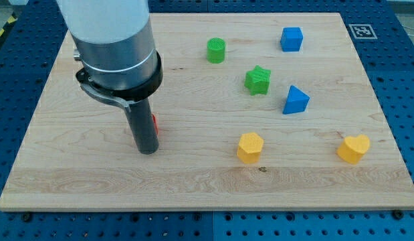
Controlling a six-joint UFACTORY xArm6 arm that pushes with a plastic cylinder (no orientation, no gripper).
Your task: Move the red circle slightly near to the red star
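My tip [148, 151] rests on the board at the view's lower left. A small sliver of a red block [154, 124] shows just at the right side of the rod, touching or almost touching it. Its shape cannot be made out because the rod hides most of it. Only this one red piece shows; the arm's wide body covers the board's upper left, and any other red block is hidden.
A green cylinder [216, 50], a green star [257, 80], a blue cube [291, 39] and a blue triangular block [295, 100] lie at the view's upper right. A yellow hexagon [249, 146] and a yellow heart [353, 148] lie at the lower right.
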